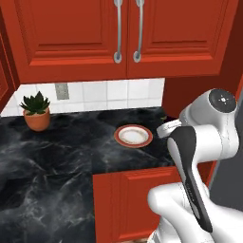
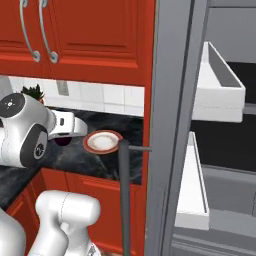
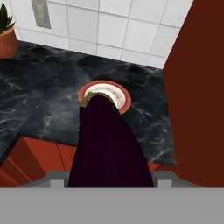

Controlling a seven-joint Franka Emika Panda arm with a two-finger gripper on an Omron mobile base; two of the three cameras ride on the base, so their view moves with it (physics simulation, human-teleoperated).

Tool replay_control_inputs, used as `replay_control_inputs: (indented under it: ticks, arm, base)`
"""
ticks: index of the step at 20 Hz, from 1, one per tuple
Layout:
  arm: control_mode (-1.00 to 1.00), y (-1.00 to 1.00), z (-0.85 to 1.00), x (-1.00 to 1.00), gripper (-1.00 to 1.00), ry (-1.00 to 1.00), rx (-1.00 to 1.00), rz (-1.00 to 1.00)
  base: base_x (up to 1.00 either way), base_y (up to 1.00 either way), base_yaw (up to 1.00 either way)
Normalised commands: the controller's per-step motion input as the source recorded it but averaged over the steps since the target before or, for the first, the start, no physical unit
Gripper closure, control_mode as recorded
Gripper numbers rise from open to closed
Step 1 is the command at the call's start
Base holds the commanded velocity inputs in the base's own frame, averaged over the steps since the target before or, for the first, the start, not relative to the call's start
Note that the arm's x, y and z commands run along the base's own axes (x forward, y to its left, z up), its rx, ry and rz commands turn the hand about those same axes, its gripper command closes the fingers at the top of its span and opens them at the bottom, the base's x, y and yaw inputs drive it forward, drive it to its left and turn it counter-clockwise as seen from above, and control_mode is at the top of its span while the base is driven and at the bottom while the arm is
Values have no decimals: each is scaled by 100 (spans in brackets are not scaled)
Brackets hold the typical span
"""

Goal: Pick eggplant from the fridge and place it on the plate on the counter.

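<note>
The eggplant [image 3: 109,144], long and very dark purple with a greenish tip, sits between my gripper [image 3: 109,180], which is shut on it. Its tip points at the white plate with a reddish-brown rim [image 3: 125,97] on the black marble counter [image 3: 43,105]. From the left base view the plate [image 1: 134,144] lies near the counter's right end, just left of my arm. In the right base view a dark bit of the eggplant [image 2: 62,141] shows under my hand, just left of the plate [image 2: 90,145]. The fridge [image 2: 175,125] stands open on the right.
A terracotta pot with a green plant [image 1: 36,114] stands at the counter's back left. Red upper cupboards [image 1: 118,33] hang overhead. The fridge's long grey bar handle [image 2: 123,200] and white door bins [image 2: 220,85] stand close on the right. A red side wall [image 3: 197,87] borders the counter's right end.
</note>
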Motion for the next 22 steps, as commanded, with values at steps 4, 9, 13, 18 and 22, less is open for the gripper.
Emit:
replay_control_inputs:
  ticks: [4, 9, 13, 18, 22]
  arm:
    - [100, 0, 0, 0, 100, 0, 0, 0]
    - [100, 0, 0, 0, 100, 0, 0, 0]
    - [100, 0, 0, 0, 100, 0, 0, 0]
    - [100, 0, 0, 0, 100, 0, 0, 0]
    - [-100, 6, 0, 3, 100, 1, 0, -1]
  base:
    - [40, 32, -7]
    - [43, 24, -6]
    - [38, 27, -6]
    - [33, 29, -6]
    - [14, 21, -4]
